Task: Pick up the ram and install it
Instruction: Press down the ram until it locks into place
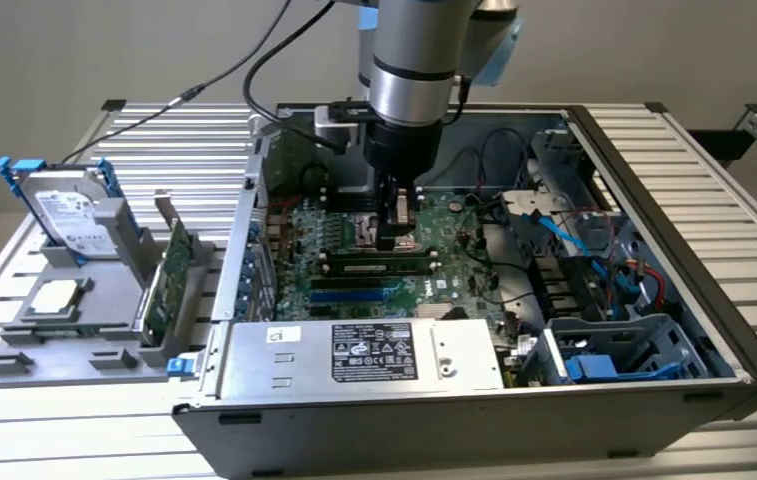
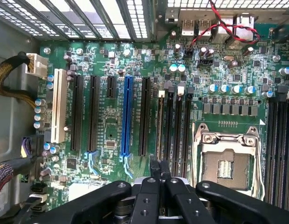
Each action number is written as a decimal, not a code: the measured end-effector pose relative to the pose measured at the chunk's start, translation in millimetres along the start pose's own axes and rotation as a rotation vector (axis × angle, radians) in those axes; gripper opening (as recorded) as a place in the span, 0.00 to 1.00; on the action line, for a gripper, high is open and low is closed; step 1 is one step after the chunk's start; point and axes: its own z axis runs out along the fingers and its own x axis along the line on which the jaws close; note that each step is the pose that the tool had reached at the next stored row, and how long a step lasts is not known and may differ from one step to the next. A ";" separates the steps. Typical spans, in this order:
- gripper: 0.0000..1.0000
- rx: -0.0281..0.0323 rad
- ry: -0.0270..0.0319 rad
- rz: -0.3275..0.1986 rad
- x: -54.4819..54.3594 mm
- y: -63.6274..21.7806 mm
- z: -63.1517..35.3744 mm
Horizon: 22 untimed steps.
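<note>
The ram (image 1: 378, 266), a long narrow stick with dark chips, stands on edge in a slot of the motherboard (image 1: 351, 225) inside the open computer case. My gripper (image 1: 398, 238) hangs straight down over it, shut, with nothing between its fingers. In the wrist view the shut gripper (image 2: 159, 169) sits right over the thin top edge of the ram (image 2: 160, 126), in the slot next to several empty black slots and the open CPU socket (image 2: 226, 163). I cannot tell whether the tips touch the stick.
The power supply (image 1: 365, 355) lies across the near side of the case. Blue and black cables (image 1: 578, 240) and a drive cage (image 1: 618, 350) fill the exterior view's right. A grey holder outside the case carries a green expansion card (image 1: 165, 285) and a hard drive (image 1: 65, 210).
</note>
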 end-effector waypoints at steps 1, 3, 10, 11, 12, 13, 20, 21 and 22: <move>0.11 -0.0001 0.0002 0.000 0.0 0.0 -0.1; 0.11 -0.0001 0.0001 0.000 0.0 0.0 -0.1; 0.11 -0.0001 0.0002 0.000 0.0 0.0 -0.1; 0.11 -0.0001 0.0002 0.000 0.0 0.0 -0.1; 0.11 -0.0001 0.0002 0.000 0.0 0.0 -0.1; 0.11 -0.0001 0.0003 0.000 0.0 0.0 -0.1; 0.11 -0.0041 -0.0039 0.054 0.3 0.3 -0.1; 0.11 -0.0051 -0.0050 0.066 0.3 0.3 0.0; 0.11 -0.0060 -0.0060 0.079 0.3 0.3 0.0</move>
